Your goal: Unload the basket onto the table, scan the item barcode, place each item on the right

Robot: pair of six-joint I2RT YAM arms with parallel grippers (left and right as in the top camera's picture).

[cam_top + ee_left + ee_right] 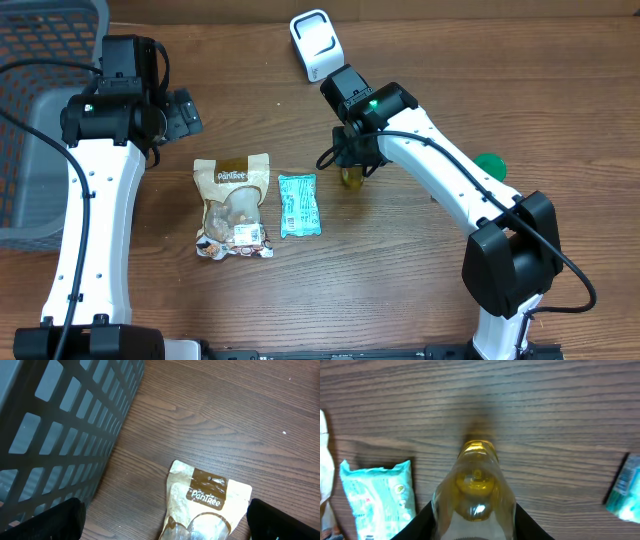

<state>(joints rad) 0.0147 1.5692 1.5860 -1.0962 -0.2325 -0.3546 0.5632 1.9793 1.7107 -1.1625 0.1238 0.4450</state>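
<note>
basket (25,180) far left | snack bag (233,205) left of packet (299,205) | bottle (476,482) right

The pouch (200,512) carries a brown label (206,491) with "PanTree" in white letters, a smaller word above it too small to read. The white sticker (250,235) near the pouch's lower end and the print on the teal packet (298,205) are too small to read.

Soft even light, faint shadows on the table (400,300), mild blur and glints on the close-up bottle (476,495)
</note>
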